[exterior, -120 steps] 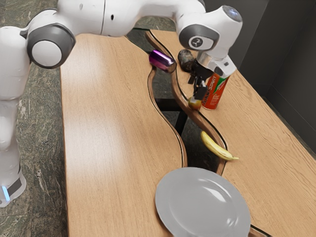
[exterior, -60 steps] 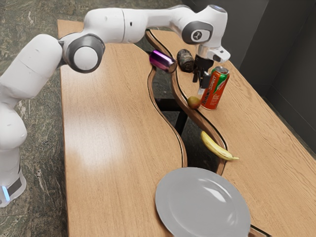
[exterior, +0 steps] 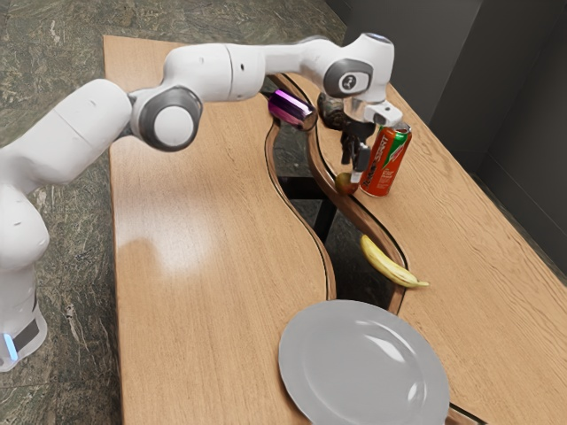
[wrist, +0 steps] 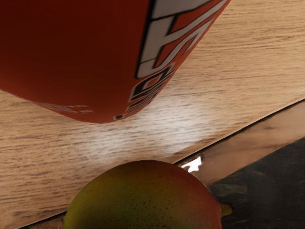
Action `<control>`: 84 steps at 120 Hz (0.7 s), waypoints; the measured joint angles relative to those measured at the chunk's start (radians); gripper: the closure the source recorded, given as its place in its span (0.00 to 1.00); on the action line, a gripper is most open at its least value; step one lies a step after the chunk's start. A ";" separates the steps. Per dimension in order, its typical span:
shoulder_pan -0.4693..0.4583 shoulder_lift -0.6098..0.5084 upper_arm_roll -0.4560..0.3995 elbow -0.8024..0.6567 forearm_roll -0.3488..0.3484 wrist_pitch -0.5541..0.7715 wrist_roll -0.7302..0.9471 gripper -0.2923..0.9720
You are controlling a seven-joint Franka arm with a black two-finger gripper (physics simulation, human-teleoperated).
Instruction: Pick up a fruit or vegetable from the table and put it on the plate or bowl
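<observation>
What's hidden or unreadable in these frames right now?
Small fruit: exterior view, partly covered by the gripper; wrist view, cut off by the frame edge.
Can: wrist view, lettering cut off by the frame edge, unreadable.
Dark object behind the gripper: exterior view, partly covered by the arm, kind unclear.
Plate: exterior view, clipped by the lower edge.

The mango [wrist: 143,198] is green-yellow with a red blush. The can [exterior: 384,159] is red, white-lettered and green-topped. Yellow banana [exterior: 390,264], plain grey plate [exterior: 363,365], pale wood-grain table [exterior: 204,248].
</observation>
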 joint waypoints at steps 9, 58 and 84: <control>-0.001 0.009 -0.001 0.001 -0.002 0.000 0.010 0.23; 0.000 0.059 0.009 -0.002 -0.036 0.000 0.048 0.23; -0.010 0.048 0.011 -0.003 -0.036 0.001 0.049 0.51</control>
